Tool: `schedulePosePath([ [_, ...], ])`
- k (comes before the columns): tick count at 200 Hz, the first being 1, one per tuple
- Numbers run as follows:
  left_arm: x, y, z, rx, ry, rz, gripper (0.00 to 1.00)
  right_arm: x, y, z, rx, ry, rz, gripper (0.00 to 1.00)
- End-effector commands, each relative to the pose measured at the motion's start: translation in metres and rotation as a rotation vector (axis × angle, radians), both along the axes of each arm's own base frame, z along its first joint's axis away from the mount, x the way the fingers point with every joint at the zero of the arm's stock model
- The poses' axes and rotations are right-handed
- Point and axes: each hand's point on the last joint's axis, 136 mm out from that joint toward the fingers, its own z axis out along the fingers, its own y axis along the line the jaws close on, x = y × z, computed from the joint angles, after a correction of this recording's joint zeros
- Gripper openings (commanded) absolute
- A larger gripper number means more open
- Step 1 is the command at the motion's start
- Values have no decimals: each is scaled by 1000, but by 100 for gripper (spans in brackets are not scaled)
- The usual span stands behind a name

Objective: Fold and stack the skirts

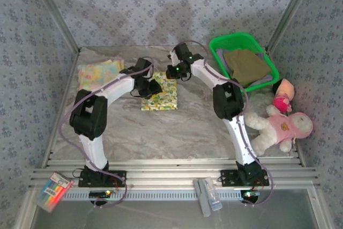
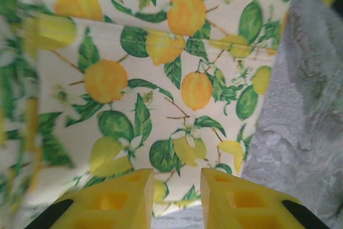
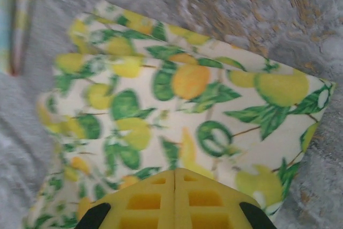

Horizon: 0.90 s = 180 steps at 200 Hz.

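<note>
The yellow-green fruit-print skirt (image 1: 159,96) lies folded into a small rectangle on the table's middle back. My left gripper (image 1: 151,87) hovers at its left edge. In the left wrist view the left gripper (image 2: 177,178) is open over the print (image 2: 161,79), with nothing between its fingers. My right gripper (image 1: 172,72) is at the skirt's far edge. In the right wrist view the right gripper (image 3: 175,174) is shut, fingers pressed together just above the folded cloth (image 3: 187,100). The pastel floral skirt (image 1: 98,73) lies folded at the back left. An olive skirt (image 1: 245,65) and a grey-lavender one (image 1: 257,83) are in the basket.
A green plastic basket (image 1: 217,46) stands at the back right. Pink plush toys (image 1: 281,124) lie by the right edge. Bare marble-patterned tabletop (image 1: 171,132) spreads in front of the fruit-print skirt. Patterned walls close in the back and both sides.
</note>
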Motion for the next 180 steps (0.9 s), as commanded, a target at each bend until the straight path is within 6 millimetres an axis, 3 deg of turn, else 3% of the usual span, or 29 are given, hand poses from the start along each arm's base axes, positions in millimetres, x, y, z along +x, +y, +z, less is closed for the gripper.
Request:
schedulePosePath([
  [1, 6, 2, -11, 15, 29, 18, 29, -17, -6, -29, -80, 139, 16, 0],
  [36, -10, 26, -50, 105, 113, -14, 29, -48, -38, -63, -197, 274, -87, 0],
  [68, -23, 44, -67, 202, 144, -113, 29, -115, -68, -71, -184, 437, -180, 0],
  [86, -10, 47, -68, 208, 113, -148, 31, -151, -47, -49, 40, 517, -228, 9],
  [101, 1, 42, -61, 190, 114, -174, 33, -171, -20, -19, 264, 541, -255, 25],
  [108, 10, 37, -50, 171, 89, -186, 34, -169, -22, -4, 293, 489, -284, 31],
  [121, 21, 28, -25, 147, 16, -207, 39, -155, -43, 17, 246, 342, -346, 38],
  [125, 23, 26, -17, 140, -7, -210, 41, -158, -51, 11, 220, 332, -358, 39],
  [140, 27, 22, 9, 112, -73, -212, 46, -142, -81, 21, 144, 158, -370, 44],
  [153, 25, 23, 25, 97, -103, -203, 49, -133, -89, 21, 122, 85, -291, 54],
  [165, 20, 28, 32, 91, -113, -187, 53, -126, -90, 18, 110, 58, -202, 69],
  [175, 16, 33, 37, 86, -121, -170, 56, -124, -90, 11, 95, 40, -127, 70],
  [180, 13, 36, 36, 90, -119, -162, 56, -115, -85, 20, 103, -8, -78, 69],
])
